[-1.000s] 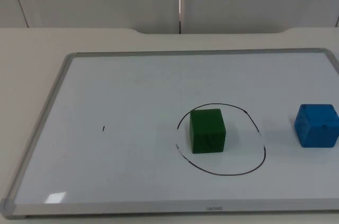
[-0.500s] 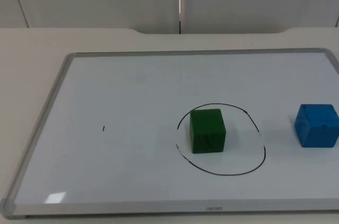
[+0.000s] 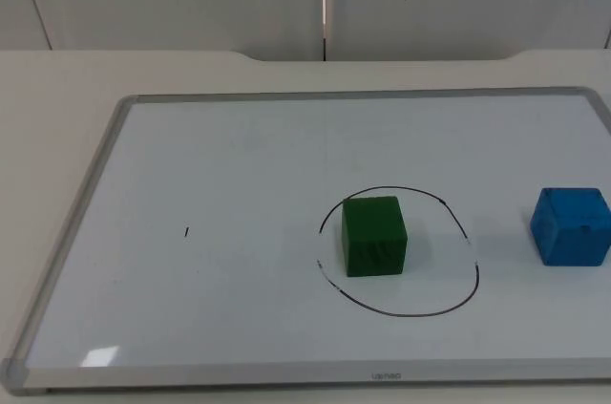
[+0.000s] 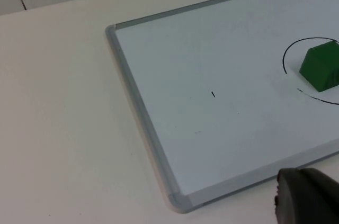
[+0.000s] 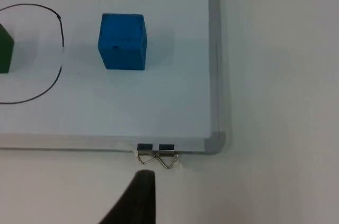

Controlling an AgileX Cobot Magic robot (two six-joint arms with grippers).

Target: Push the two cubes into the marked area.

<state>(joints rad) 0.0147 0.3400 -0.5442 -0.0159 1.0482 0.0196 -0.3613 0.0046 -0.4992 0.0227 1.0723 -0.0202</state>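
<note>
Top view: green foam cube (image 3: 373,235) is seen inside the black hand-drawn circle (image 3: 449,303), left of centre; blue foam cube (image 3: 571,225) is seen outside it, near the grey-framed whiteboard (image 3: 67,251) right edge. Open board is left between them. Nothing is changed since the earlier frame.

Left wrist view: left claw fingertip (image 4: 307,197) is held off the board corner, over the worktop (image 4: 63,128); its opening cannot be told.

Right wrist view: right claw fingertip (image 5: 135,203) is held past the board edge by two binder clips (image 5: 156,155); opening cannot be told.

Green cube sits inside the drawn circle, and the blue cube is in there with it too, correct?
Not quite. The green cube is inside the drawn circle, but the blue cube sits outside it, apart from the line, toward the whiteboard's right edge. The top view shows this.
</note>
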